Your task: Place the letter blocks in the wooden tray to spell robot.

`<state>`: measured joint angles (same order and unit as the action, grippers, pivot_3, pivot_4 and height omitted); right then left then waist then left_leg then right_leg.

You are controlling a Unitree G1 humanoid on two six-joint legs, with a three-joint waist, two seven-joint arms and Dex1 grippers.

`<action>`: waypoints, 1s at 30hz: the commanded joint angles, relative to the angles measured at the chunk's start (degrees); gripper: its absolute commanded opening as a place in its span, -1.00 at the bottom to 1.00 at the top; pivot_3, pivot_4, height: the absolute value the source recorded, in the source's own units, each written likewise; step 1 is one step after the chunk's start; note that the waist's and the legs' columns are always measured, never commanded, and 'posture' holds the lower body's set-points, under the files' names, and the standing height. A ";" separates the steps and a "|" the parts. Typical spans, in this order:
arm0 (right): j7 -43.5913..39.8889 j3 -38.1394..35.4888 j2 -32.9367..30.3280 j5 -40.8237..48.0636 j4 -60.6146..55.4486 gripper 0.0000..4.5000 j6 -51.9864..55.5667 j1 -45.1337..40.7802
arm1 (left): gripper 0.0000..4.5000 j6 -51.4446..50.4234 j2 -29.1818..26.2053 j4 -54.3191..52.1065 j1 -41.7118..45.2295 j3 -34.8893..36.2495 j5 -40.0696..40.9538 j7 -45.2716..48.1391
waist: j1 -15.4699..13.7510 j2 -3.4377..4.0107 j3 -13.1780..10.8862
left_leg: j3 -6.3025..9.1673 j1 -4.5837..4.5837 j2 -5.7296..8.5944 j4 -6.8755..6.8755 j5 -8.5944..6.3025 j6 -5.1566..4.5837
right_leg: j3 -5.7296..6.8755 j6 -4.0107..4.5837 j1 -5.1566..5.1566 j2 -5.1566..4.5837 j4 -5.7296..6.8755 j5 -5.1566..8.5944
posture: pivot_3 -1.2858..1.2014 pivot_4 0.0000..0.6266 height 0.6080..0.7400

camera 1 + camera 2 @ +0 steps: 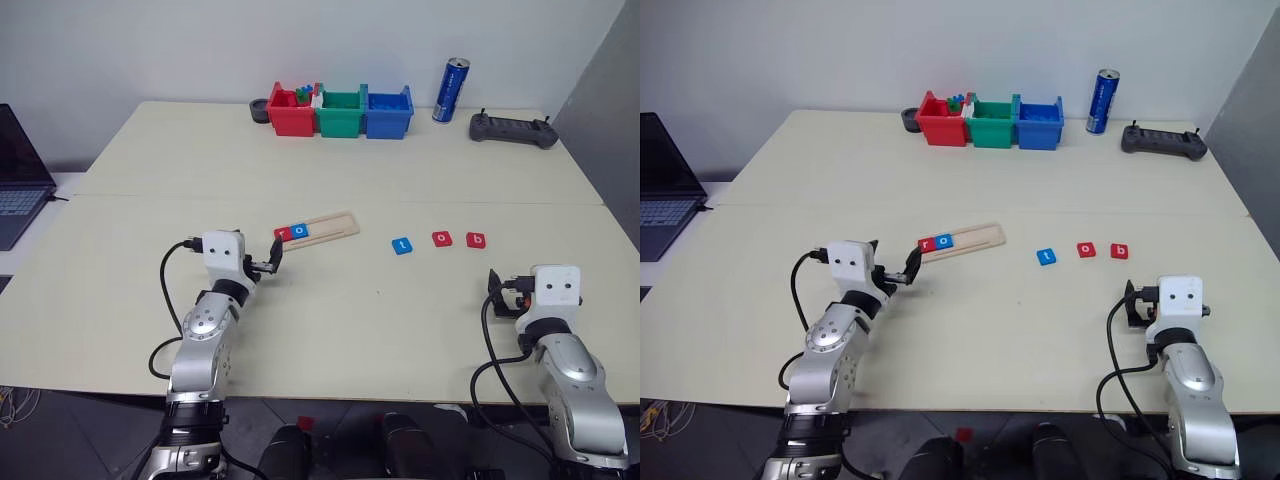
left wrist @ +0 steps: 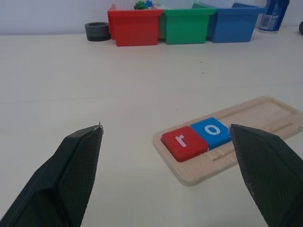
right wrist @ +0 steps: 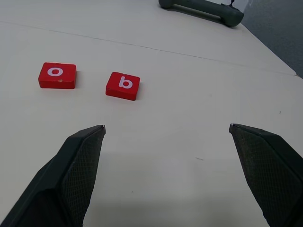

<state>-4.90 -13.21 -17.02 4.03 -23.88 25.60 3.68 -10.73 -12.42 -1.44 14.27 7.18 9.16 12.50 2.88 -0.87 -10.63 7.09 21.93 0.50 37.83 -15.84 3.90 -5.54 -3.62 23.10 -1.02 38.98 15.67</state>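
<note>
The wooden tray point(image 1: 338, 223) lies slanted at mid-table, with a red "r" block point(image 1: 282, 233) and a blue "o" block point(image 1: 299, 230) side by side at its near-left end. My left gripper point(image 1: 272, 258) hovers just short of that end, open and empty; its wrist view shows the "r" point(image 2: 184, 143) and "o" point(image 2: 212, 131) seated in the tray point(image 2: 270, 116). To the right, loose on the table, lie a blue "t" point(image 1: 402, 245), a red "o" point(image 1: 442, 239) and a red "b" point(image 1: 476, 240). My right gripper point(image 1: 497, 285) is open, nearer than the "b" point(image 3: 123, 85) and a little to its right.
At the table's far edge stand red point(image 1: 291, 112), green point(image 1: 341, 113) and blue point(image 1: 389, 112) bins, a dark round object point(image 1: 260, 110), a blue can point(image 1: 451, 90) and a grey controller point(image 1: 513, 129). A laptop point(image 1: 18, 180) sits at the far left.
</note>
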 commanded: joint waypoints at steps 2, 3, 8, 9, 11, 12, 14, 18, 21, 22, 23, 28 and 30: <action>-5.00 1.76 -2.12 2.47 -5.88 0.98 1.54 -0.07 | 1.00 -0.43 -2.94 1.56 2.74 2.11 2.52 3.44 | 0.03 0.00 0.00 | 0.01 0.00 0.00 0.00 0.00 0.00 | 0.01 0.00 0.00 0.01 0.00 0.00 | 0.03 -0.52 1.00; -6.62 2.21 -2.78 3.53 -6.72 0.98 2.29 -0.27 | 1.00 -0.78 -3.79 2.38 3.52 2.25 3.43 4.97 | 0.09 0.00 0.00 | 0.01 0.00 -0.01 0.00 0.00 0.00 | 0.01 0.00 0.00 0.01 0.00 0.00 | 0.03 -0.52 1.00; -15.76 3.76 -7.85 9.37 -8.80 0.98 5.28 -3.13 | 1.00 -1.49 -10.00 8.86 8.75 2.49 6.79 14.88 | 0.11 -0.02 -0.01 | 0.02 0.01 0.00 0.00 0.00 0.00 | 0.03 0.00 0.00 0.03 -0.01 0.00 | 0.03 -0.52 1.00; -17.30 3.82 -8.80 10.56 -8.80 0.98 5.90 -3.99 | 1.00 -1.49 -11.20 10.51 9.90 2.49 7.22 16.77 | 0.14 -0.02 -0.01 | 0.03 0.02 0.00 0.00 0.00 0.00 | 0.04 0.00 0.00 0.03 -0.02 0.00 | 0.03 -0.52 1.00; -20.60 3.89 -10.53 13.44 -8.77 0.98 7.05 -5.56 | 1.00 -0.66 -13.70 14.14 12.28 1.81 7.71 21.78 | 0.16 -0.02 -0.02 | 0.04 0.01 0.00 0.00 0.00 0.00 | 0.05 0.00 0.00 0.04 -0.02 0.00 | 0.03 -0.52 1.00; -22.14 4.23 -11.47 14.44 -8.93 0.98 7.41 -5.95 | 1.00 0.02 -14.81 15.88 13.37 1.24 7.68 24.40 | 0.20 -0.03 -0.02 | 0.05 0.01 -0.01 0.00 0.00 -0.01 | 0.07 0.00 -0.01 0.05 -0.02 0.00 | 0.03 -0.52 1.00; -25.30 4.68 -13.08 16.77 -9.12 0.98 7.91 -6.41 | 1.00 1.23 -16.49 20.14 16.14 0.08 7.61 29.88 | 0.23 -0.03 -0.02 | 0.08 0.02 0.00 -0.02 0.00 -0.01 | 0.08 0.00 -0.01 0.06 -0.02 0.00 | 0.03 -0.52 1.00; -29.31 4.49 -15.58 19.98 -9.96 0.98 8.57 -6.10 | 1.00 3.83 -18.09 28.29 21.08 -1.76 6.96 38.57 | 0.18 -0.06 -0.04 | 0.12 0.08 0.02 -0.02 -0.01 -0.01 | 0.10 0.00 0.00 0.06 -0.04 0.00 | 0.03 -0.52 1.00; -29.99 4.03 -16.73 21.28 -9.65 0.98 9.43 -7.09 | 1.00 8.58 -18.43 37.01 26.31 -4.05 4.70 44.49 | 0.18 -0.08 -0.05 | 0.15 0.10 0.03 -0.01 -0.01 -0.01 | 0.14 0.00 0.00 0.06 -0.05 0.00 | 0.03 -0.52 1.00; -30.06 3.80 -17.04 21.86 -9.72 0.98 9.81 -7.25 | 1.00 10.04 -18.29 40.03 28.19 -4.68 4.06 46.26 | 0.18 -0.10 -0.06 | 0.15 0.09 0.02 -0.01 -0.01 -0.01 | 0.14 0.00 0.00 0.06 -0.05 0.00 | 0.03 -0.52 1.00; -30.13 3.61 -17.27 22.44 -10.12 0.98 10.21 -7.18 | 1.00 11.84 -18.15 43.17 29.95 -5.39 3.20 47.91 | 0.18 -0.10 -0.06 | 0.16 0.10 0.02 0.00 -0.01 -0.01 | 0.15 0.00 0.01 0.06 -0.04 0.00 | 0.03 -0.52 1.00; -30.38 3.78 -18.33 26.12 -14.30 0.98 13.56 -7.01 | 1.00 20.24 -17.49 57.09 36.71 -7.95 -1.00 53.48 | 0.34 -0.10 -0.06 | 0.19 0.13 0.03 -0.01 -0.01 -0.02 | 0.16 0.00 0.02 0.07 -0.04 0.00 | 0.03 -0.52 1.00; -30.33 4.05 -18.87 27.13 -15.66 0.98 14.57 -7.00 | 1.00 23.31 -17.06 61.79 38.93 -8.58 -2.84 53.70 | 0.40 -0.11 -0.06 | 0.19 0.14 0.02 -0.01 -0.01 -0.03 | 0.17 0.00 0.05 0.08 -0.04 0.00 | 0.03 -0.52 1.00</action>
<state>-34.91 -8.23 -35.29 29.28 -36.45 39.74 -2.99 9.42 -29.40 58.12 51.22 -1.16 7.50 65.63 3.28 -0.98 -10.70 7.31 22.08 0.52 37.82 -15.85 3.87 -5.37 -3.62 23.15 -0.92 38.94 15.67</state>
